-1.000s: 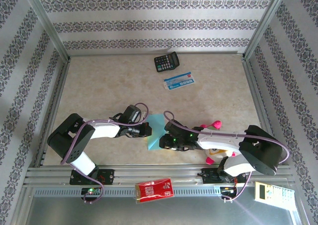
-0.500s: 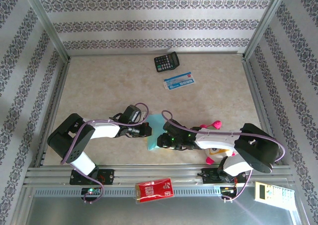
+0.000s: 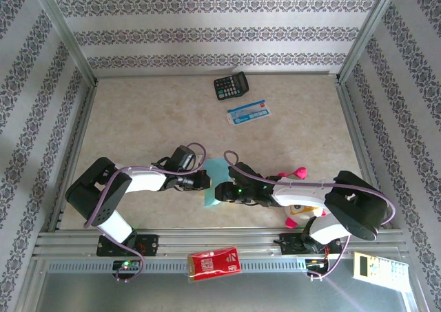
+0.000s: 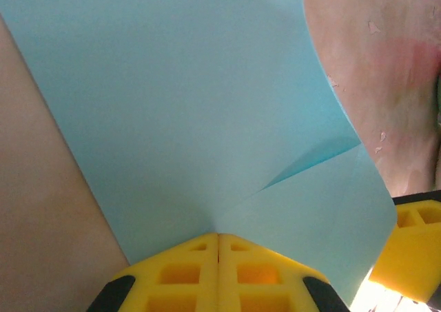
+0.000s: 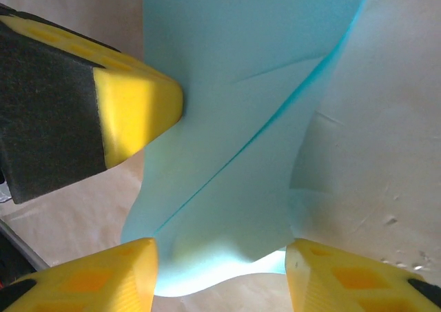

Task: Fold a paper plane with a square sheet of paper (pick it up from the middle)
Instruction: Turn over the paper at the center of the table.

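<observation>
**Fig. Both grippers meeting on the turquoise sheet of paper (image 3: 215, 176) at the middle of the bench's (image 3: 158, 119) near side.**
The sheet, creased and partly folded, lies between the two arms, well nearer than the calculator (image 3: 230, 87) and the blue-and-white card (image 3: 248, 112). Since a second ago the right gripper (image 3: 219, 192) has shifted left over the sheet, covering more of it, and its jaws have widened. The left gripper (image 4: 218, 246) is clenched, pinching the sheet's edge between its fingertips. The right gripper's yellow fingers (image 5: 103, 277) stand apart, released, with the sheet's curled end between them.
</observation>
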`<state>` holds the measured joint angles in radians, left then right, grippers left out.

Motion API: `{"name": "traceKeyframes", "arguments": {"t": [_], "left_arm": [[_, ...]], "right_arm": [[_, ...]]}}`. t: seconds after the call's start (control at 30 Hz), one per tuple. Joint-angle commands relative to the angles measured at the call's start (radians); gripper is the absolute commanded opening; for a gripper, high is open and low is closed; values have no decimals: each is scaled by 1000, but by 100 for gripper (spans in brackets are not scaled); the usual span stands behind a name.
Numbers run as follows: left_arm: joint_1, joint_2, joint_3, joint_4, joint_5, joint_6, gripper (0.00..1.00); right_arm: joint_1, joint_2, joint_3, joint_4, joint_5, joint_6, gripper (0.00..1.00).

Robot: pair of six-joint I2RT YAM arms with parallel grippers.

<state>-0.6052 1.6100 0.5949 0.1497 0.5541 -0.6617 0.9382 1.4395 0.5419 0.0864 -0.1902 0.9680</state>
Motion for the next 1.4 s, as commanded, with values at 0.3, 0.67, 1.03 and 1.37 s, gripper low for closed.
{"name": "traceKeyframes", "arguments": {"t": [0.3, 0.67, 1.03, 1.37], "left_arm": [[10, 11, -26, -70, -10, 19, 0], [9, -2, -23, -78, -13, 17, 0], [10, -13, -19, -96, -14, 26, 0], [10, -25, 3, -93, 9, 15, 7]], "right_arm": [[-64, -35, -42, 108, -71, -88, 54], [10, -46, -118, 237, -3, 104, 44], [76, -130, -178, 194, 171, 171, 28], [76, -124, -169, 164, 205, 162, 4]]}}
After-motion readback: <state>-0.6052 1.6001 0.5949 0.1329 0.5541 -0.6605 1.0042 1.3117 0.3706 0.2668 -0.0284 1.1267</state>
